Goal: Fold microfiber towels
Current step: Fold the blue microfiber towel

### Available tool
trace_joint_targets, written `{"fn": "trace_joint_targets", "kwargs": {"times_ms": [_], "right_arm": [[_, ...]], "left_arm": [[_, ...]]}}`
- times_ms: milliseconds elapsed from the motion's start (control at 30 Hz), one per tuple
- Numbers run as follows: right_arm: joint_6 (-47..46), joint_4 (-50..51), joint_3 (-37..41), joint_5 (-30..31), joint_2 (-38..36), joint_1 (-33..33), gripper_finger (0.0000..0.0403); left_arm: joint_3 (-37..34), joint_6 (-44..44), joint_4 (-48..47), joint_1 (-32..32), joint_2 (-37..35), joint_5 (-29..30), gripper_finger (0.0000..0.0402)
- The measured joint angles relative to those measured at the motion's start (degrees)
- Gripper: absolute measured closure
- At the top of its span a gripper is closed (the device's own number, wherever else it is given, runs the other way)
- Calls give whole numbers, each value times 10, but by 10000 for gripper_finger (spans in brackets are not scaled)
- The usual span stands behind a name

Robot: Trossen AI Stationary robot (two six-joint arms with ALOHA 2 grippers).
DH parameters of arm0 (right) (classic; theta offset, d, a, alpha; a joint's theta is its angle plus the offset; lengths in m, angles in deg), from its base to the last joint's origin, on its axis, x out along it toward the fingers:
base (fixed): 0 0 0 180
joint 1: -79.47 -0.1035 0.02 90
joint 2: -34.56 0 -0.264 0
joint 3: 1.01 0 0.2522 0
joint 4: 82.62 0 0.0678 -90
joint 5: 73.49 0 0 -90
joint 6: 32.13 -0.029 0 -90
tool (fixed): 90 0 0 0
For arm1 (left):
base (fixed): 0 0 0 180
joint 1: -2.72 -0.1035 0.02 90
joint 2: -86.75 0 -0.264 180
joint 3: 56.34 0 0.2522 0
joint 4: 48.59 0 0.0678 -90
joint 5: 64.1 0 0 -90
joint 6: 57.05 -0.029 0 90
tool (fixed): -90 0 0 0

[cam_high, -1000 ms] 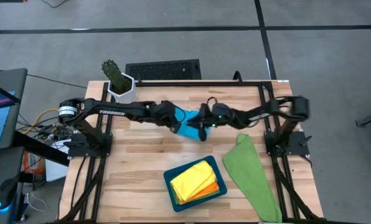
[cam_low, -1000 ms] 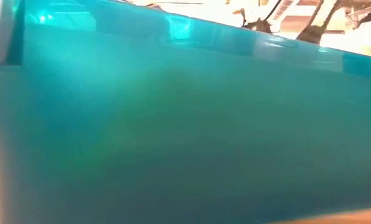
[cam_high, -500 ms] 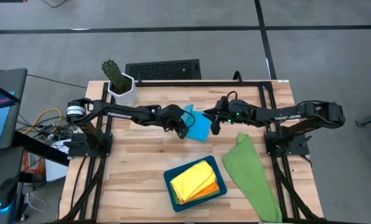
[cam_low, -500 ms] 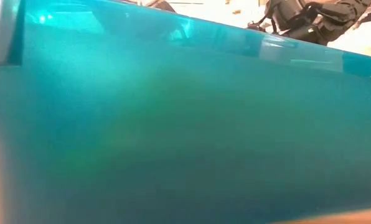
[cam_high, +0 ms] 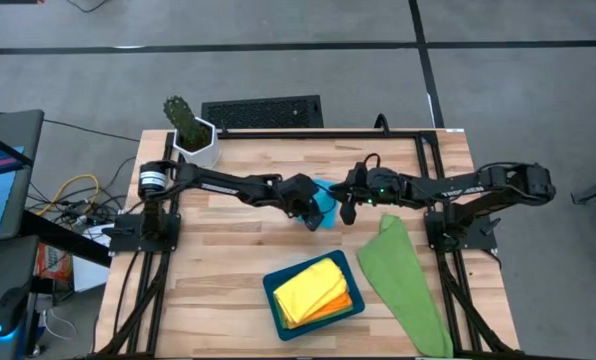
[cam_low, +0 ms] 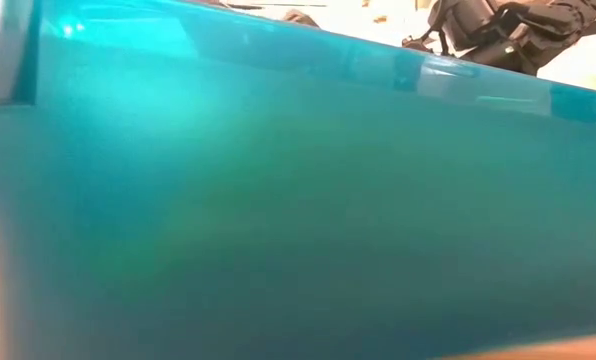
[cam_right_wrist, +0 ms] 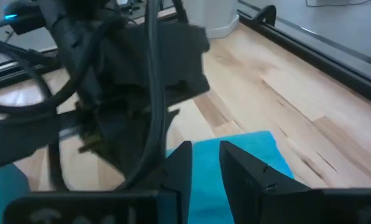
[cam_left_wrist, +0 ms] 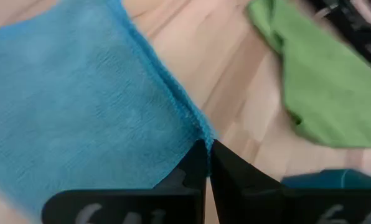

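Left end effector (cam_high: 316, 214): at the worktop's (cam_high: 228, 280) centre, fingers pinched together on the edge of the sky-blue towel (cam_high: 322, 198).
Right end effector (cam_high: 346, 207): at 3 o'clock of the left one, fingers slightly apart just above the same towel; whether it grips, cannot tell.
Sky-blue towel: between both end effectors, on the wood.
Green towel (cam_high: 406, 280): at 4 o'clock, flat.
Yellow towel (cam_high: 308, 288): in the teal tray (cam_high: 274, 300) at 6 o'clock, atop an orange towel (cam_high: 340, 304).

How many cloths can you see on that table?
5 visible: a sky-blue towel between the two claws, a green towel lying near the right edge, and yellow over orange over another green one in the teal tray. More may be hidden.
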Motion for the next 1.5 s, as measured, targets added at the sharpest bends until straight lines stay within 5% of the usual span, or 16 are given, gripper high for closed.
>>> {"fn": "trace_joint_targets", "kwargs": {"times_ms": [367, 567, 867, 1000, 1200, 1500], "right_arm": [[19, 16, 0, -3, 6, -4, 296], [20, 19, 0, -4, 11, -4, 296], [8, 21, 9, -4, 19, -20, 296], [8, -78, 41, -4, 62, -49, 296], [31, -197, 40, -10, 176, -89, 296], [-74, -217, 35, -30, 289, -70, 296]], "left_arm": [[24, -20, 2, 16, 43, -9, 393], [24, -20, 10, 18, 43, -19, 308], [24, 27, -1, -29, -2, -135, 184], [24, -17, -84, -53, -74, -113, 184], [17, -83, -171, -63, -166, 19, 212], [9, -108, -182, -46, -141, 27, 228]]}}
